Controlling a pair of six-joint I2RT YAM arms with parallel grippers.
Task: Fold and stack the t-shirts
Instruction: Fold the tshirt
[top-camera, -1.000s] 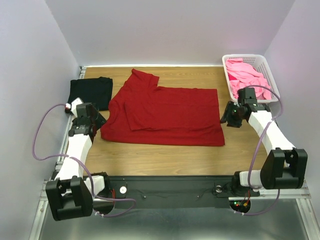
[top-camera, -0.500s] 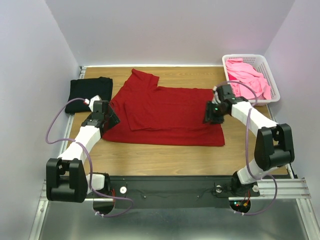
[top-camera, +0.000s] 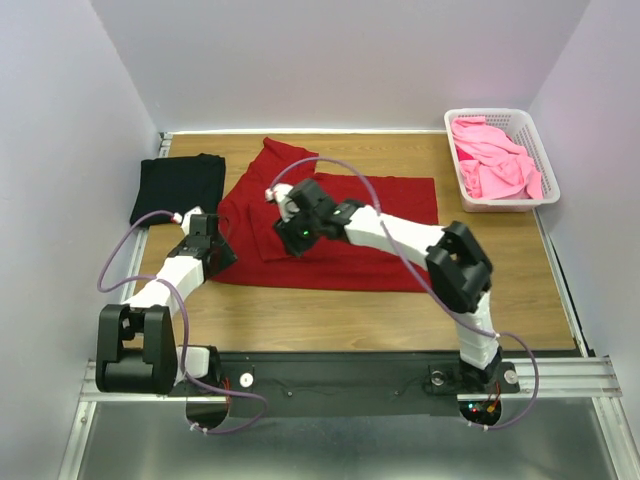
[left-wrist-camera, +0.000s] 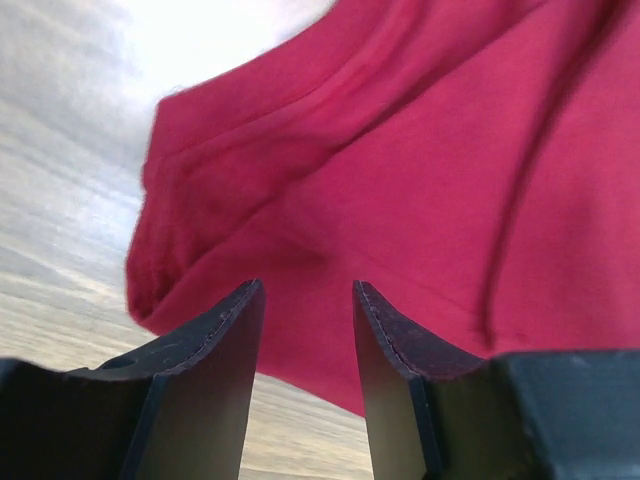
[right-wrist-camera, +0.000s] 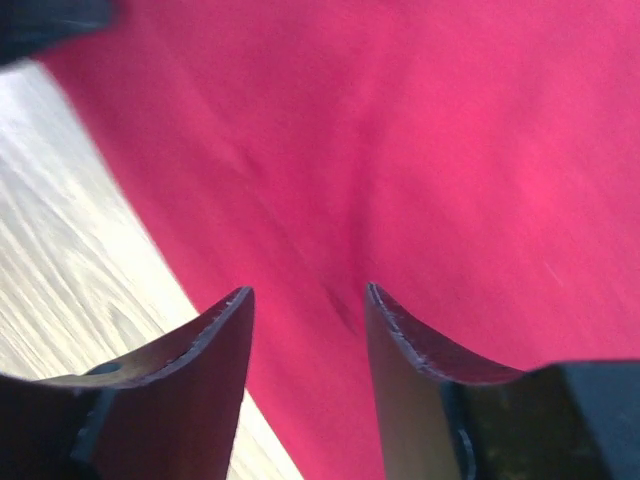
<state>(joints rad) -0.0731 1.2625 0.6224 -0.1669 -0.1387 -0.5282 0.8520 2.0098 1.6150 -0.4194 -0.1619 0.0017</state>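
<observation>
A dark red t-shirt (top-camera: 395, 200) lies spread flat in the middle of the table, with one sleeve folded in at its left end. My left gripper (top-camera: 217, 252) sits at the shirt's near left corner. In the left wrist view it (left-wrist-camera: 307, 290) is open, with red cloth (left-wrist-camera: 450, 150) just ahead of the tips. My right arm reaches far left across the shirt. Its gripper (top-camera: 298, 233) hangs over the folded sleeve part and is open above red cloth (right-wrist-camera: 450, 120). A folded black t-shirt (top-camera: 178, 186) lies at the back left. Pink t-shirts (top-camera: 490, 160) fill the basket.
The white lattice basket (top-camera: 546, 152) stands at the back right corner. Bare wooden table (top-camera: 330, 310) shows along the near edge and to the right of the red shirt. Grey walls close in the left, back and right sides.
My right arm has swept from the shirt's right edge across to its left part. My left gripper has moved in to the shirt's near left corner and its jaws have narrowed.
</observation>
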